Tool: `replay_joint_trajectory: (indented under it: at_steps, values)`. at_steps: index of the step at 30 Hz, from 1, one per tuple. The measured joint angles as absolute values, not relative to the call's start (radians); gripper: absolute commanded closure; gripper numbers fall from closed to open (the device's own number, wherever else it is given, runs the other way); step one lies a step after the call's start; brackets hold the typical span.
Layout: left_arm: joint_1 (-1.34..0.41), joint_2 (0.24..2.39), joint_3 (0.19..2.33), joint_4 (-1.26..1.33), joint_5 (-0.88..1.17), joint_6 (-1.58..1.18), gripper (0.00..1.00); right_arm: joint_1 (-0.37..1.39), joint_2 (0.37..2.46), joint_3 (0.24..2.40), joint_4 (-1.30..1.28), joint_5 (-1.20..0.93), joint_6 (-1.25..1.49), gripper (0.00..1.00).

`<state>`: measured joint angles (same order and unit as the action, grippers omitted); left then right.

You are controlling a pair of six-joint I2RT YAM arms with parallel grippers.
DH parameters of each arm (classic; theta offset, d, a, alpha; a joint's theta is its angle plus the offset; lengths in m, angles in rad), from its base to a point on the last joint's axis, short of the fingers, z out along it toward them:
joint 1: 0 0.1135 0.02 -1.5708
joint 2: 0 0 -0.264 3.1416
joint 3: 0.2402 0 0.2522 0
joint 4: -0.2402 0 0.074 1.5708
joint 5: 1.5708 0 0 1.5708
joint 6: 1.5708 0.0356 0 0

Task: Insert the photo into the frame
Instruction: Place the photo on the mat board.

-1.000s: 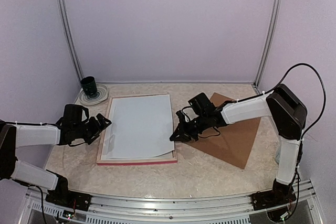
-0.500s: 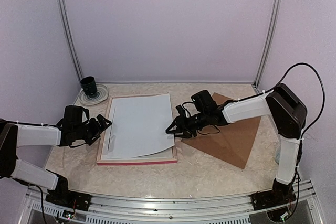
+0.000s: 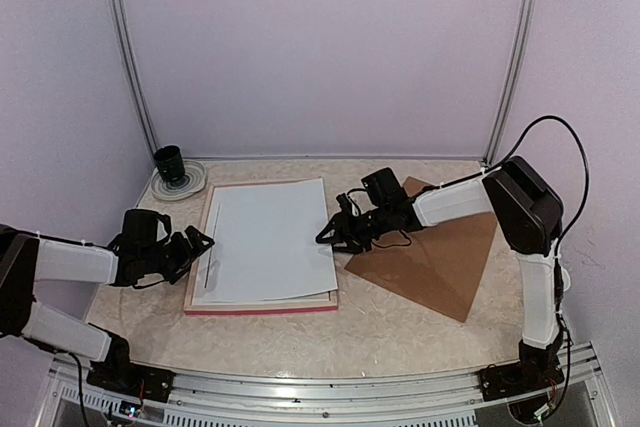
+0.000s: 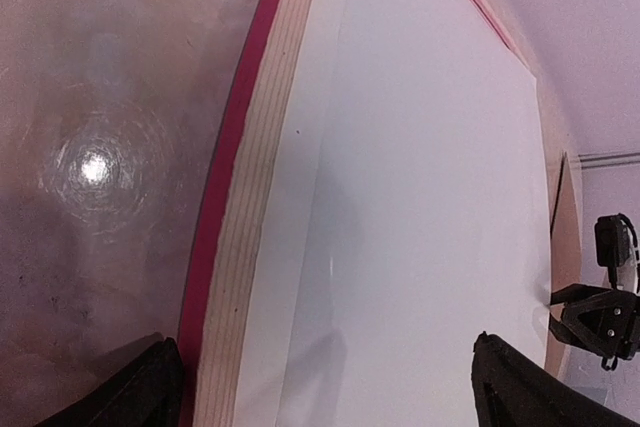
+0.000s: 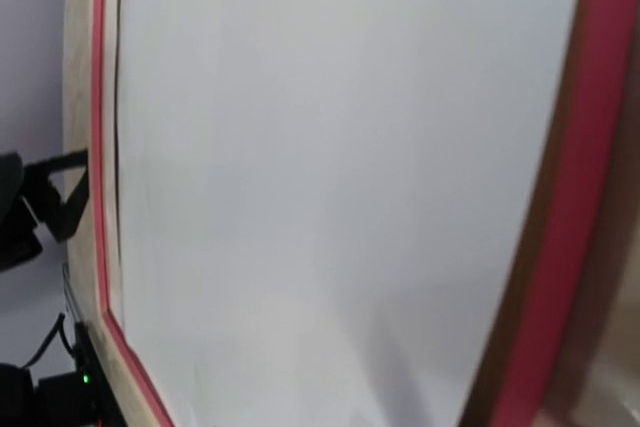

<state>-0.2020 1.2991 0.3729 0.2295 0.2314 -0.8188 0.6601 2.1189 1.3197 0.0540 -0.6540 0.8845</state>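
The frame (image 3: 260, 304) lies flat with its pale wood back up and its pink-red edge (image 4: 215, 217) showing. The photo (image 3: 268, 242) rests on it; only a blank white side shows, no print. My left gripper (image 3: 198, 246) is open at the frame's left edge, its fingertips (image 4: 150, 382) straddling the wood rim and the sheet. My right gripper (image 3: 330, 234) is at the sheet's right edge, jaws apart, with nothing between them. The right wrist view shows mostly the white sheet (image 5: 330, 147) and the red rim (image 5: 560, 247); its own fingers are out of sight.
A brown backing board (image 3: 440, 257) lies on the table right of the frame, under the right arm. A dark green cup (image 3: 169, 163) stands on a round coaster (image 3: 190, 185) at the back left. Purple walls close in the sides and back.
The right gripper went from shut on the sheet's lower right corner to open and moved up along the edge. The lifted, curled corner dropped flat. The left gripper edged slightly closer to the frame.
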Motion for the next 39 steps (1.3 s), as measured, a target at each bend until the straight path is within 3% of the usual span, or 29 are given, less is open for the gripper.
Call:
replay_joint_trajectory:
  at_steps: [8, 16, 22, 29, 39]
  values:
    - [-0.202, 1.338, 0.371, 0.301, 0.230, -0.804, 0.01, 0.634, 2.204, 1.479, 0.051, -0.678, 0.876, 0.63]
    - [-0.202, 1.383, 0.368, 0.396, 0.235, -0.777, 0.01, 0.623, 2.278, 1.548, 0.048, -0.717, 0.878, 0.85]
    - [-0.202, 1.383, 0.352, 0.439, 0.237, -0.772, 0.01, 0.621, 2.281, 1.549, 0.041, -0.756, 0.886, 0.93]
    - [-0.202, 1.379, 0.339, 0.457, 0.237, -0.772, 0.01, 0.619, 2.273, 1.566, 0.096, -0.838, 0.957, 0.96]
    - [-0.198, 1.333, 0.322, 0.457, 0.235, -0.775, 0.01, 0.619, 2.259, 1.544, 0.389, -0.968, 1.164, 0.98]
